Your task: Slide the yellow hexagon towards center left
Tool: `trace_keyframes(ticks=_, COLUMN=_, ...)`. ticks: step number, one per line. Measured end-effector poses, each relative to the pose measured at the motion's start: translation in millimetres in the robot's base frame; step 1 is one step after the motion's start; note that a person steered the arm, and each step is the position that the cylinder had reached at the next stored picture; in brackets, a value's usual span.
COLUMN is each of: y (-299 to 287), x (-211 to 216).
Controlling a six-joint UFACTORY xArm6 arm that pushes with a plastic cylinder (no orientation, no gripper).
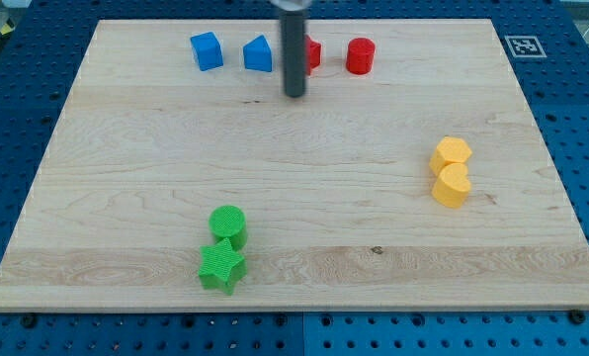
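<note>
On the wooden board (126,198), going from the view's left, a blue cube (207,50) and a blue wedge-like block (259,53) sat along the board's top edge, while a green cylinder (228,223) touched a green star (221,268) near its bottom edge. The rod's tip (294,95), a bare rod holding nothing, stood just below that top row, beside a partly hidden red block (312,54) and a red cylinder (361,56). The yellow hexagon (452,152) lay at the board's right side, well apart from the tip, touching a yellow rounded block (452,185) below it.

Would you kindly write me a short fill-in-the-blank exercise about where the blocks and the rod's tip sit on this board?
1. My tip rests near the view's ____ edge.
2. The yellow hexagon touches a second ____ block just below it.
3. The green star lies directly below the green ____.
4. Two ____ blocks stand left of my tip: a cube and another.

Missing words: top; yellow; cylinder; blue
</note>
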State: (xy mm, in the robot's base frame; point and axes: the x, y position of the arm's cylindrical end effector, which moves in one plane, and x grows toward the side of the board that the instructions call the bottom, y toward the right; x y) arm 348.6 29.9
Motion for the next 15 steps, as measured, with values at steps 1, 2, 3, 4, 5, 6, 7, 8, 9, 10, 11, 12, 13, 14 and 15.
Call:
trace_keyframes(ticks=1, y=40, x=9)
trace_keyframes(ticks=2, y=42, x=9)
trace_keyframes(ticks=3, y=49, x=9)
trace_keyframes(ticks=4, y=67, x=11)
trace_keyframes(ticks=5, y=109, x=27)
trace_keyframes(ticks=6, y=148, x=64)
trace_keyframes(ticks=7, y=184, x=95)
trace_keyframes(ticks=8, y=211, x=101)
trace_keyframes(ticks=9, y=215, x=122)
trace_keyframes(ticks=10, y=182, x=135)
trace_keyframes(ticks=11, y=150, x=123)
trace_keyframes(ticks=12, y=130, x=108)
trace_keyframes(ticks=13, y=121, x=89)
trace_keyframes(ticks=14, y=117, x=80)
trace_keyframes(ticks=15, y=104, x=72)
